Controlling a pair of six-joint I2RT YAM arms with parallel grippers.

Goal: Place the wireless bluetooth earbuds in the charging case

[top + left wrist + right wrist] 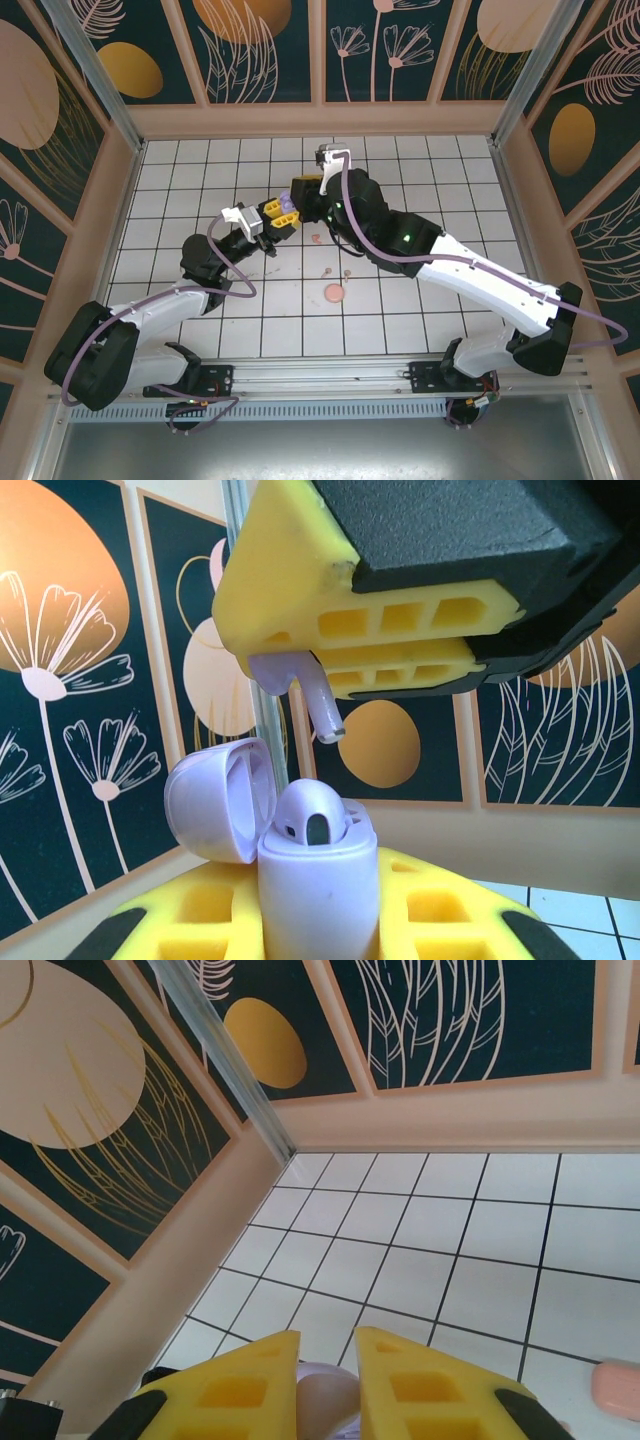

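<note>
My left gripper (272, 212) is shut on a purple charging case (320, 900), held upright with its lid (215, 800) swung open to the left. One purple earbud (312, 815) sits in the case. Just above it, my right gripper (301, 196) is shut on a second purple earbud (315, 700), whose stem points down a short way over the case's opening without touching it. In the right wrist view that earbud (328, 1400) shows pinched between the yellow fingers (245, 1380). Both grippers meet above the middle of the tiled floor.
A round pink disc (333, 293) lies on the tiles in front of the grippers. Small pink earbuds (316, 238) lie scattered between it and the grippers. A pink object (620, 1385) shows at the right wrist view's right edge. Patterned walls enclose the floor.
</note>
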